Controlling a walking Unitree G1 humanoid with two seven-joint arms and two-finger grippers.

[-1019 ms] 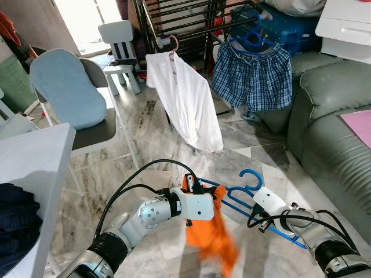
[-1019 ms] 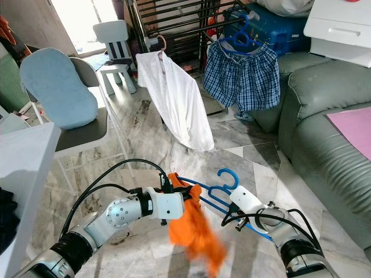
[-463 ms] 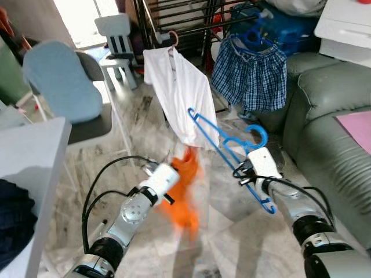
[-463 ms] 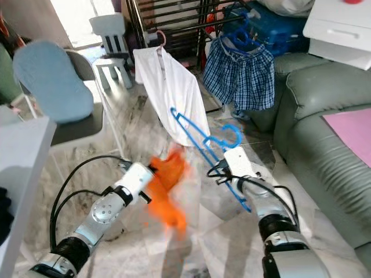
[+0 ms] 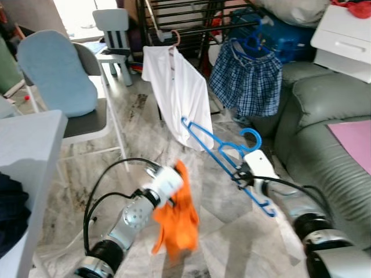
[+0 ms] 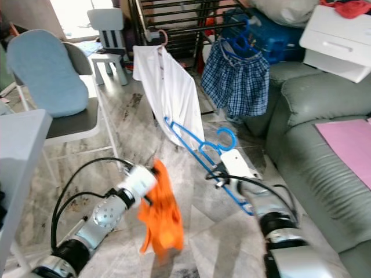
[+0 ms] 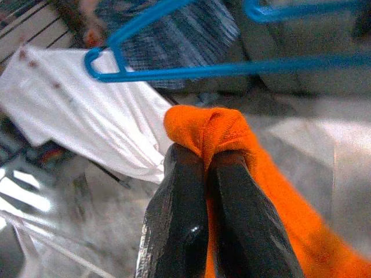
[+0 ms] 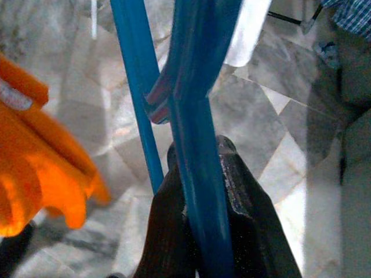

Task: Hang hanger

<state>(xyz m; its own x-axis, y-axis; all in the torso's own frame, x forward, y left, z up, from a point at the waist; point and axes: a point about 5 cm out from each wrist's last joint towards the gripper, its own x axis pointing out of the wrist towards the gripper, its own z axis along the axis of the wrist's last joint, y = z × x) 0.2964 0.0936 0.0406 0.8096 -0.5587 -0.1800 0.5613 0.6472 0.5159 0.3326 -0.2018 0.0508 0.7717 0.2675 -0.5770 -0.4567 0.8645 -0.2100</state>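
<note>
Right wrist view shows the right end effector (image 8: pixel 200 191) with its black fingers pressed onto a bar of the blue hanger (image 8: pixel 191 87), and in the head views that hanger (image 5: pixel 223 159) is raised in the air in front of the robot, tilted, its hook up near the arm and its long shoulder pointing toward the white shirt (image 5: pixel 179 98). A second ago the hanger lay low and nearly flat with the orange cloth (image 5: pixel 178 223) bunched against it; since then the right arm has lifted the hanger clear and the two have separated, so the cloth is not on the hanger and the threading step looks undone, in my judgement. The left end effector (image 7: pixel 203 168) pinches a fold of the orange cloth, which dangles limp and blurred below it, well to the left of the hanger's lower end. Beyond them stands the drying rack (image 5: pixel 185 17), with the white shirt and checked shorts (image 5: pixel 246 81) hanging on it.
</note>
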